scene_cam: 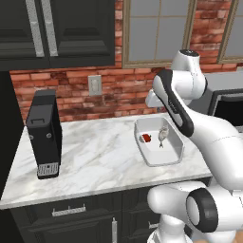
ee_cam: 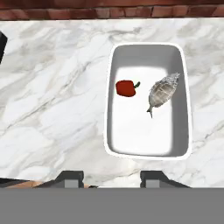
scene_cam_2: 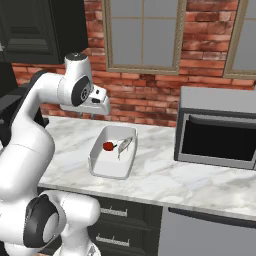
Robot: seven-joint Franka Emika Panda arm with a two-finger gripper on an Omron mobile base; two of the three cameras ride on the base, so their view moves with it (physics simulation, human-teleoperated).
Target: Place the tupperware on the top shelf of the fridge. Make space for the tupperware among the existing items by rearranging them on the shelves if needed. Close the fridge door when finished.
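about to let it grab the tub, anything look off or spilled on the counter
Nothing is spilled or damaged. The tupperware sits flat on the marble counter, slightly askew to the counter edge, with a red pepper and a fish lying loose inside it. The gripper hovers above, open.

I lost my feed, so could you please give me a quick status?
Pincer open, above counter, empty. Tupperware on counter, untouched, holding red pepper and fish. Nothing blocking.
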